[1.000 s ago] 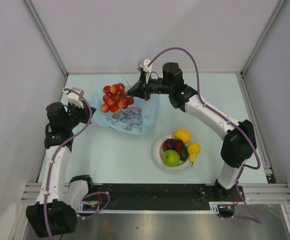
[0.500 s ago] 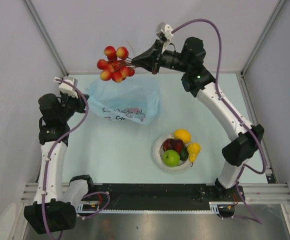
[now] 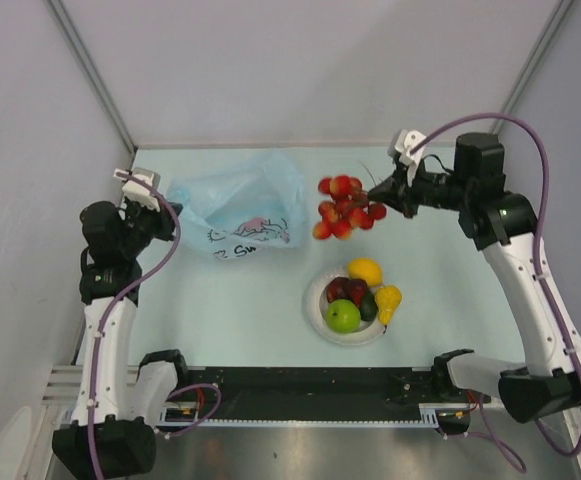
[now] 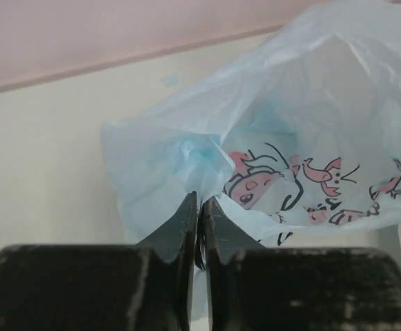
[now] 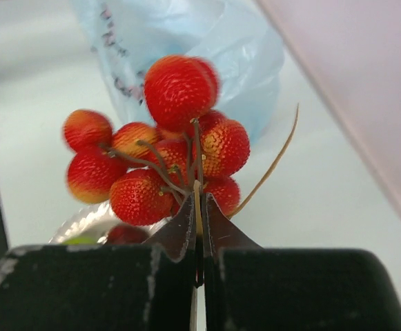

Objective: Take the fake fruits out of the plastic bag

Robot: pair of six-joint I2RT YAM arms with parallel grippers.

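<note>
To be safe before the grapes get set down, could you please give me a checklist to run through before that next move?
1. The right gripper is shut on the stem of the grapes: ok.
2. The grapes hang outside the plastic bag, beside it: ok.
3. The left gripper is shut on the edge of the plastic bag: ok.
4. Free room on the plate: cannot tell; the fruits cover most of it.
5. The plastic bag is emptied: ok; it looks empty.

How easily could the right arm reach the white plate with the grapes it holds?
Probably easily: the right arm holds the grapes in shut jaws close beyond the plate, with nothing between them. Other fruits crowd the plate, though.
</note>
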